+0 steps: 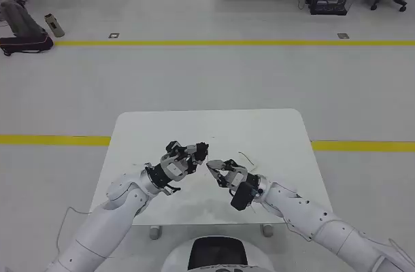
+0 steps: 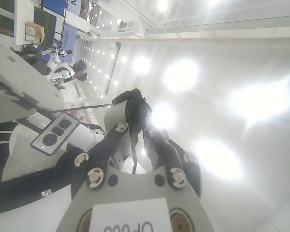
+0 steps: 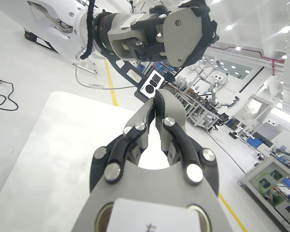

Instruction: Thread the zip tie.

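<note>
My left gripper (image 1: 202,148) is held above the middle of the white table (image 1: 275,126), its black-padded fingers pressed together. In the left wrist view a thin dark strip, apparently the zip tie (image 2: 134,150), runs from between the shut fingertips (image 2: 134,95) down toward the palm. My right gripper (image 1: 213,164) sits just beside and below it, fingertips nearly touching the left one. In the right wrist view its jaws (image 3: 155,97) are shut with nothing visible between them, and the left gripper (image 3: 206,25) hangs close above. A thin dark curved strip (image 1: 247,160), apparently part of my right arm's cabling, shows above the table to the right.
The table (image 3: 62,126) has bare surface on all sides of the grippers. Yellow floor lines (image 1: 371,145) run beyond its edges. A black cable (image 3: 4,102) lies on the floor off the table.
</note>
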You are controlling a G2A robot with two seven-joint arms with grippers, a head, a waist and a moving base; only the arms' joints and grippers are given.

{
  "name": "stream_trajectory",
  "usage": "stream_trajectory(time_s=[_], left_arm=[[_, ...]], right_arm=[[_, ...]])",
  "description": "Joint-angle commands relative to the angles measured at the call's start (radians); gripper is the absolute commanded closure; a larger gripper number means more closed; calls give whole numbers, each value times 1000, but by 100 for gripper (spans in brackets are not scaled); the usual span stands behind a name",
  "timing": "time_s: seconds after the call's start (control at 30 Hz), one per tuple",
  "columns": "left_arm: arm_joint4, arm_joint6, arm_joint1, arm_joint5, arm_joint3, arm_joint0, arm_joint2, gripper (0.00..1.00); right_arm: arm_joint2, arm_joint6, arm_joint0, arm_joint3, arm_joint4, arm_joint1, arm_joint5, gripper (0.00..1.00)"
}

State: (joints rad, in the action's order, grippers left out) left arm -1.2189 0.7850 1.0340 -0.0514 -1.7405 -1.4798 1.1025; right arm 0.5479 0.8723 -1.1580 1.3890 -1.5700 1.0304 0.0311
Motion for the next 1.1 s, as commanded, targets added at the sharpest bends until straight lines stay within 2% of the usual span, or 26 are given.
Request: stream_trajectory(time_s=[0.0, 0.43, 0.47, 0.5, 0.53, 0.67, 0.8, 0.9, 1.07], left_arm=[[0, 0, 0, 0, 0, 0, 0, 100], [0, 0, 0, 0, 0, 0, 0, 100], [0, 0, 0, 0, 0, 0, 0, 100], [0, 0, 0, 0, 0, 0, 0, 100], [0, 0, 0, 0, 0, 0, 0, 100], [0, 0, 0, 0, 0, 0, 0, 100], [-6, -12, 1, 0, -2, -1, -3, 100], [-46, -18, 7, -9, -5, -1, -10, 100], [-135, 3, 12, -31, -14, -6, -4, 100]], right_arm=[[0, 0, -2, -1, 0, 0, 2, 100], [0, -9, -7, -16, 1, -2, 7, 100], [7, -12, -12, -17, 6, -2, 4, 90], [16, -14, -17, -19, 12, -2, 0, 24], [29, -17, -25, -21, 24, -3, -7, 0], [79, 11, -59, -15, 115, -4, -33, 0], [79, 11, -59, -15, 115, -4, -33, 0], [79, 11, -59, -15, 115, -4, -33, 0], [123, 32, -81, -18, 208, -2, 13, 0]])
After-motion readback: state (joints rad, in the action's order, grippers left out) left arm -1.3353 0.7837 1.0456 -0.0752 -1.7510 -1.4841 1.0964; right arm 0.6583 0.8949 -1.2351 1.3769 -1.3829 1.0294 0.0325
